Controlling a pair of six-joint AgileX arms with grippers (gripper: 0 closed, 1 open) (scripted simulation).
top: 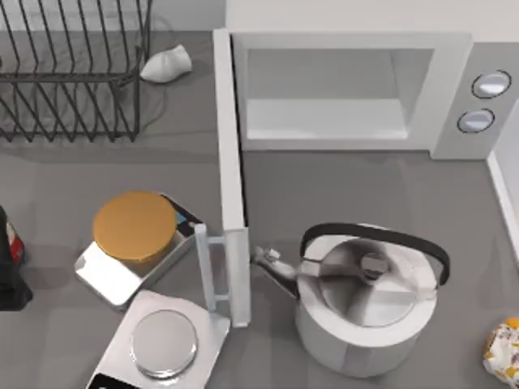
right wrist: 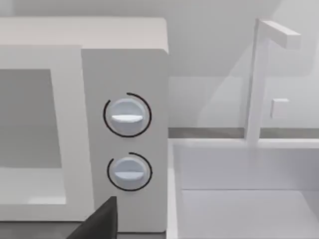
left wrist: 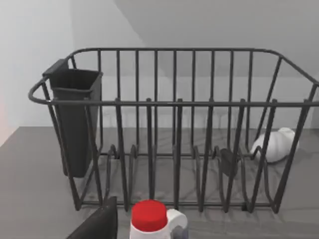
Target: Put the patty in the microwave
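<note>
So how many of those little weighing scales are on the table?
2, both left of the open microwave door: one scale under the orange disc, one bare scale at the near edge, touching it.

White microwave — mottled yellow-orange patty

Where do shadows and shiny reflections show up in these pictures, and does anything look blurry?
Top view: the dish rack throws striped shadows on the table, and the kettle carries bright and dark reflections. Left wrist view: the rack's bars cast thin shadows on the table beneath. Right wrist view: the microwave is evenly lit, with soft shadows on the wall behind. Nothing looks blurred.
</note>
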